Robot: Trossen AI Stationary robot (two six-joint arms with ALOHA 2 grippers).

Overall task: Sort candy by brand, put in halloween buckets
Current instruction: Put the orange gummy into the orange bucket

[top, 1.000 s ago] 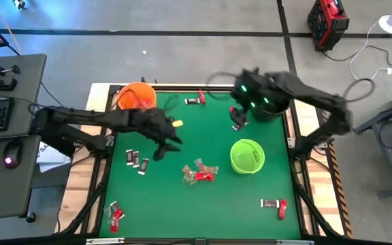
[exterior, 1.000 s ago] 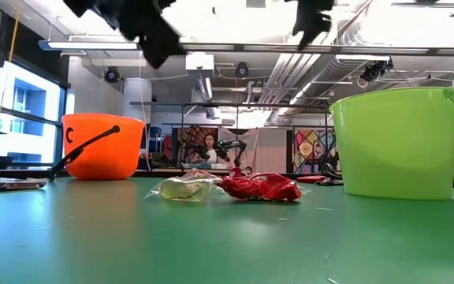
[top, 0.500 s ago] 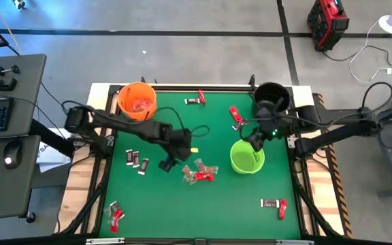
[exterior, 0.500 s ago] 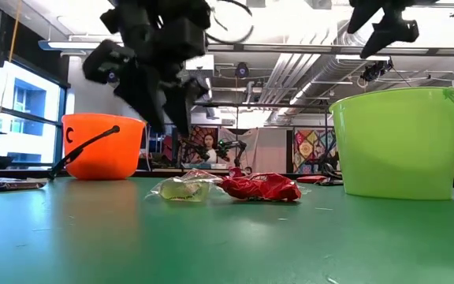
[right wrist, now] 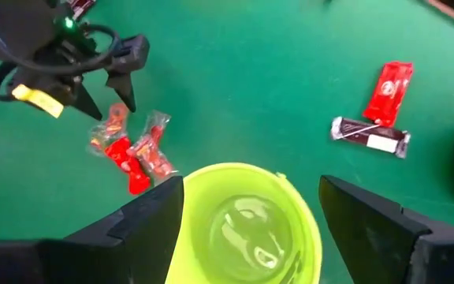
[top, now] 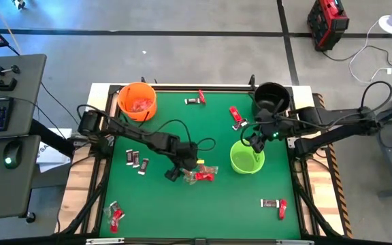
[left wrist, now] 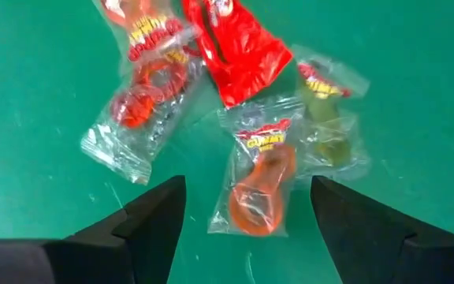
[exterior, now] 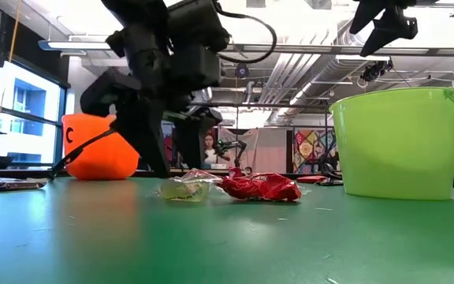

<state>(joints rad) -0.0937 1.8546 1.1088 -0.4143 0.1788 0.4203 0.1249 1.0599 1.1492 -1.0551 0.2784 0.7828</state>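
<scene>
My left gripper is open and low over the green table, at the left side of a small candy pile. Its fingers stand on either side of a clear-wrapped orange gummy without touching it. A red wrapper and other clear packs lie just beyond. My right gripper hangs open above the lime green bucket, which is empty. The orange bucket and the black bucket stand at the far edge.
Dark wrapped bars lie left of the pile. A red candy lies at the near left. A dark bar and a red one lie at the near right. Further pieces lie between the orange and black buckets.
My left gripper has swung from beside the orange bucket toward the table's middle and down to the candy pile. My right gripper has moved from next to the black bucket toward the near edge, to above the green bucket, and has stayed there for the last half second.
</scene>
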